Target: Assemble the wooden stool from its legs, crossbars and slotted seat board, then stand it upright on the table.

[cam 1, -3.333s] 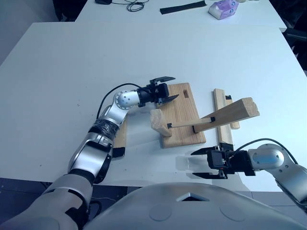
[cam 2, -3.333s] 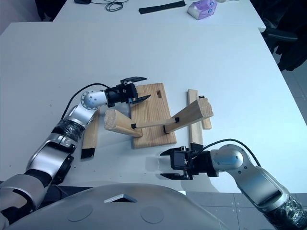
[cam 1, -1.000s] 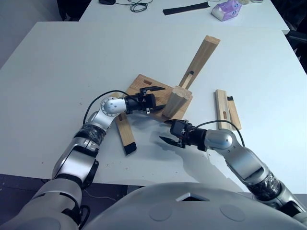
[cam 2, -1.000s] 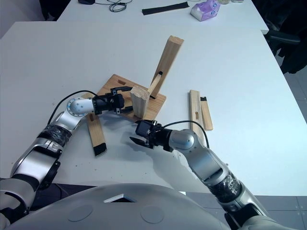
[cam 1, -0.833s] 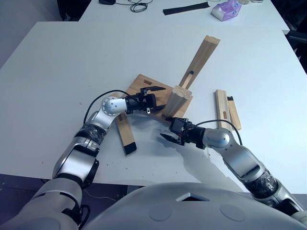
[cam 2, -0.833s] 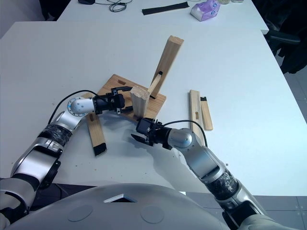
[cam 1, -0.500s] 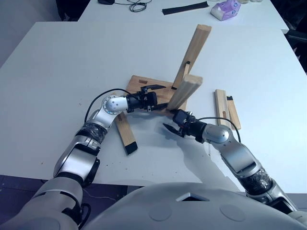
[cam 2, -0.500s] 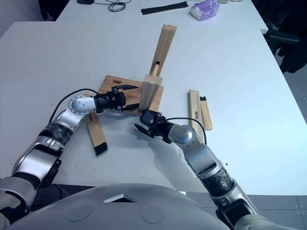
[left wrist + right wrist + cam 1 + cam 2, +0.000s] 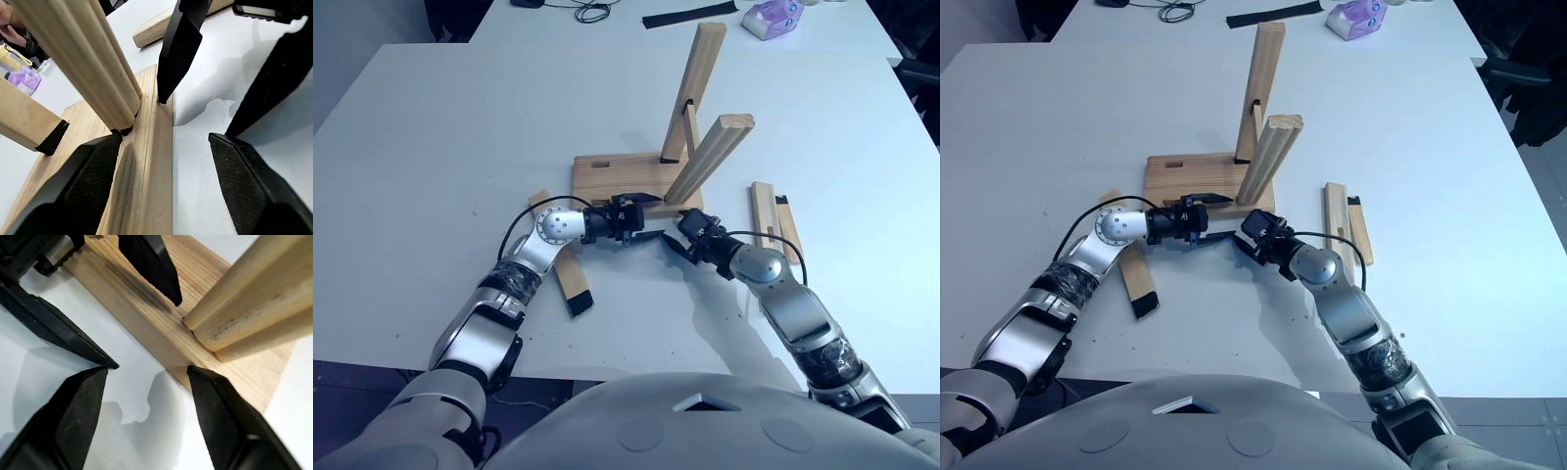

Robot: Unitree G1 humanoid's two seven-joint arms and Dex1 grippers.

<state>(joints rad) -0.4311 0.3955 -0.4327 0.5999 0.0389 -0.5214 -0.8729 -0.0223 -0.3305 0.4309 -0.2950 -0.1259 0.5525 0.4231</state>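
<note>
Your left gripper and right gripper both gape empty at the near edge of the seat board, which lies flat on the table with two legs upstanding, so grip its stiff, probably light rim.

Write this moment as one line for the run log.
seat board: flat, two legs up | left gripper: open, near edge | right gripper: open, near edge
</note>
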